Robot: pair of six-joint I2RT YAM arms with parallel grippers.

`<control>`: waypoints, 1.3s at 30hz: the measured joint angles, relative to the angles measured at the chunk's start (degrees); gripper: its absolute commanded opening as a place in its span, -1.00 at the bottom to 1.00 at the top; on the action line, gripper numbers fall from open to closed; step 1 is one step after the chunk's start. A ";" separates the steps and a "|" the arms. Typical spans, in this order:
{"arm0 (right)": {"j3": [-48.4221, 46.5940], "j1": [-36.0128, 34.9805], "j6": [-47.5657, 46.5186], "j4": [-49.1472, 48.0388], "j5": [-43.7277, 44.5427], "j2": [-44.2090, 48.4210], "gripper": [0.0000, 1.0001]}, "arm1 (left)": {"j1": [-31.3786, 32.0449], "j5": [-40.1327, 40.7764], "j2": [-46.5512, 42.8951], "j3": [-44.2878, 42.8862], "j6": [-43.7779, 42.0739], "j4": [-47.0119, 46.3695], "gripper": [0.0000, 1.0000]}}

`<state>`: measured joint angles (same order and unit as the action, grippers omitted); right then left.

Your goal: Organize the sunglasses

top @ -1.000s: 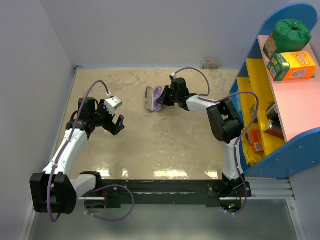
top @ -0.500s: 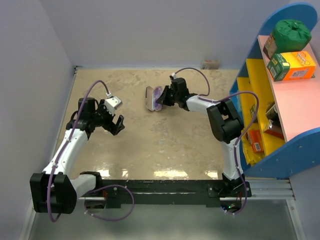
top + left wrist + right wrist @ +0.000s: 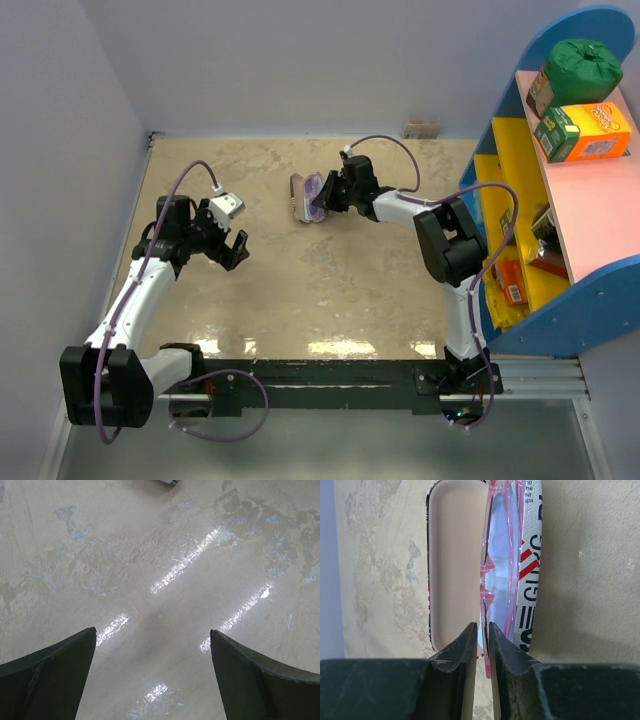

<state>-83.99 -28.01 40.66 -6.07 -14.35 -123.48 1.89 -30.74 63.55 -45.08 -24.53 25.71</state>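
The sunglasses (image 3: 500, 555), pink-purple and translucent with pale lenses, stand on edge in the lower half of the open flag-print case (image 3: 532, 575), whose pale lid (image 3: 452, 560) lies open to the left. My right gripper (image 3: 482, 626) is at the near end of the glasses. Its jaws stand a narrow gap apart, with the pink frame edge running between them close to the right finger. From above, the sunglasses (image 3: 316, 190) and case (image 3: 298, 197) lie at the table's far middle, with the right gripper (image 3: 325, 200) on them. My left gripper (image 3: 236, 250) hovers wide open over bare table, nothing between its fingers (image 3: 60, 665).
A blue and yellow shelf (image 3: 560, 220) stands along the right edge, holding a green bag (image 3: 582, 62), an orange box (image 3: 590, 130) and other items. Walls close in the left and far sides. A small object (image 3: 422, 127) sits against the far wall.
My right gripper's jaws have parted slightly around the sunglasses frame. Both arms stay where they were.
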 measured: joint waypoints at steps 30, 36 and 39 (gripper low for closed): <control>0.15 0.07 -1.49 1.07 2.91 3.15 -1.00 | 0.00 0.07 0.00 0.00 0.00 0.00 0.99; 1.88 0.04 -1.49 0.13 2.89 3.15 -1.00 | 0.00 0.07 0.00 0.00 0.00 0.00 0.99; 1.86 0.04 -1.84 -0.07 2.91 3.15 -1.00 | 0.00 0.07 0.00 0.00 0.00 0.00 0.99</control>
<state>-82.13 -27.97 38.83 -6.13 -11.44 -120.33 1.89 -30.68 63.55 -45.08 -24.53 25.71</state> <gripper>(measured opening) 0.057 0.997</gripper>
